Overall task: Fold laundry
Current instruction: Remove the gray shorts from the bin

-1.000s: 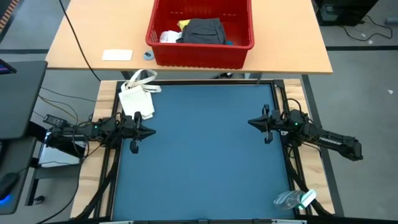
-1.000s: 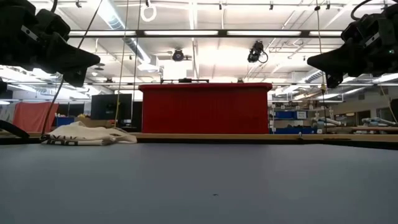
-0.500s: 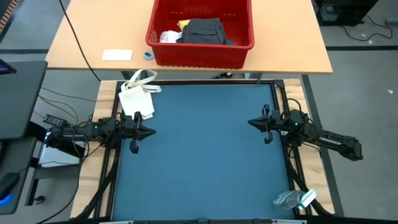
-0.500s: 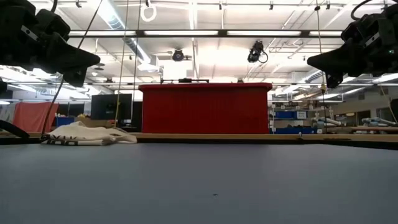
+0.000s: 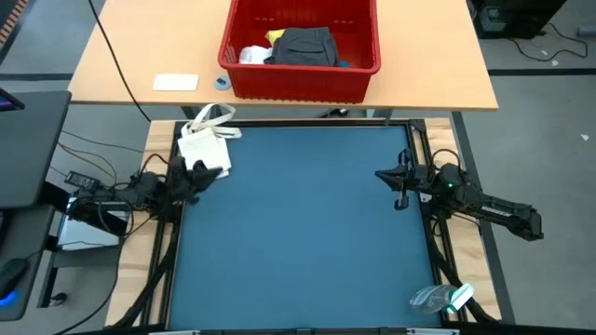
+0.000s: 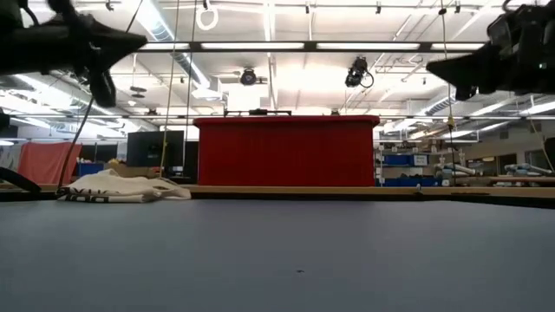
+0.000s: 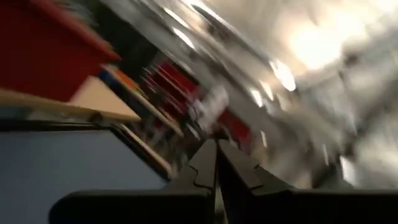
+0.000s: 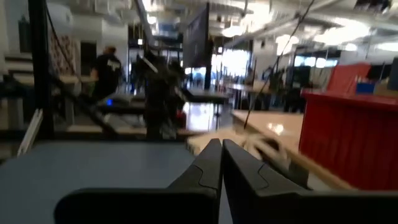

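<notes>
- While both arms hang above the blue tabletop (image 5: 298, 233), I see the left pincer (image 5: 200, 173) pinched shut and empty beside the small white strap-handled bag (image 5: 205, 144)
- Right pincer (image 5: 384, 175) shut, empty, at the opposite edge
- Dark grey garment (image 5: 304, 45), white cloth (image 5: 251, 55) lie in the red plastic basket (image 5: 298, 82) on the wooden tabletop (image 5: 130, 56)

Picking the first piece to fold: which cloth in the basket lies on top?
The dark grey garment; the white cloth and yellow piece only peek out beside it.
</notes>
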